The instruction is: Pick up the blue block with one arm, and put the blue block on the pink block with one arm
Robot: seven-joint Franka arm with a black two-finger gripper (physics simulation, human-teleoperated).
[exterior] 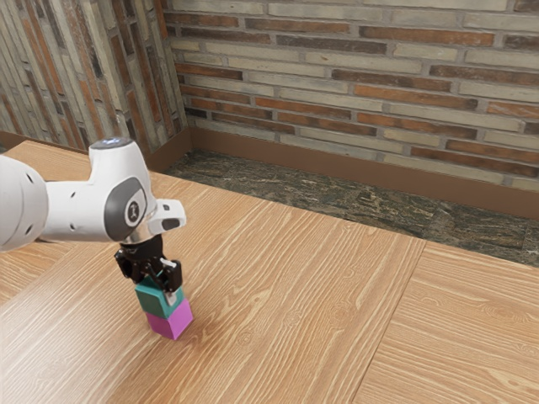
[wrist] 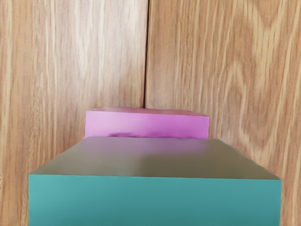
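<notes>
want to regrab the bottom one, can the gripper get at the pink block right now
Probably not from above: the blue block sits on top of the pink block, and the gripper looks shut on the blue block. The pink block's sides look free.

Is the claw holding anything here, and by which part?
The claw grips the blue block by its upper sides, with the block sitting on the pink block.
</notes>
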